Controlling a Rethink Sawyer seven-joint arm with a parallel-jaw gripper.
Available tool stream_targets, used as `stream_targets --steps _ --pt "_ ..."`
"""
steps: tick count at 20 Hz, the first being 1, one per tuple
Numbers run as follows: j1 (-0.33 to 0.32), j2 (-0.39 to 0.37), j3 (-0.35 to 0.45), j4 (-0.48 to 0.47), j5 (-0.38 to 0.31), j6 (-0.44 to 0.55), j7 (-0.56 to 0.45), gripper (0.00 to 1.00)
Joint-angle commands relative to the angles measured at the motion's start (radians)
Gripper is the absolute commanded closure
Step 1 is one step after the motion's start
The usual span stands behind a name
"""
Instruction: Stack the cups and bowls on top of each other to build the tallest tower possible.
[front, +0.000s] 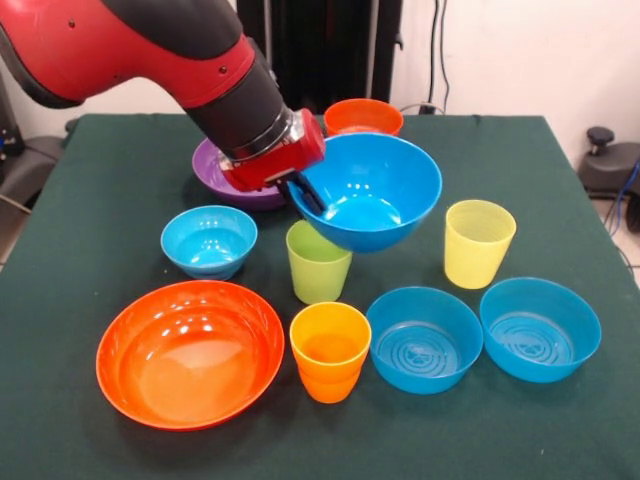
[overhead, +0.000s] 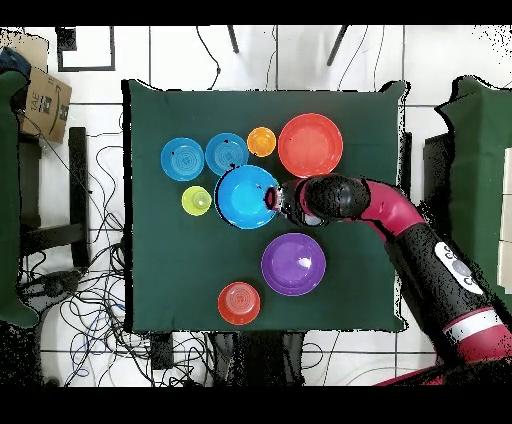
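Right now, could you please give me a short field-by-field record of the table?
held: large blue bowl, lifted and tilted, gripper shut on its rim
under it: lime green cup
cups upright: orange cup, pale yellow cup
front row: large orange bowl, two medium blue bowls
stacked so far: nothing

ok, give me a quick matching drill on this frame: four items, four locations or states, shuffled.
Items:
1. large blue bowl
2. large orange bowl
3. lime green cup
4. pale yellow cup

Locations or states:
A. upright on the table, partly under the lifted bowl
B. held tilted above the table by the gripper
C. upright, just behind the two medium blue bowls
D. front view's near left, empty on the cloth

Pairs: 1-B, 2-D, 3-A, 4-C
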Motion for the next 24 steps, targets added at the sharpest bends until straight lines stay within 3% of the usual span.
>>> stream_targets --steps 1,4,12,24 --pt "0.021 -0.073 0.003 -0.074 -0.09 0.217 -0.355 1.0" --pt "0.01 -0.094 0.015 -0.082 -0.104 0.254 -0.371 1.0" --pt "-0.001 -0.09 0.025 -0.097 -0.16 0.235 -0.362 1.0" --pt "-0.026 -0.08 0.042 -0.076 -0.153 0.197 -0.308 1.0"
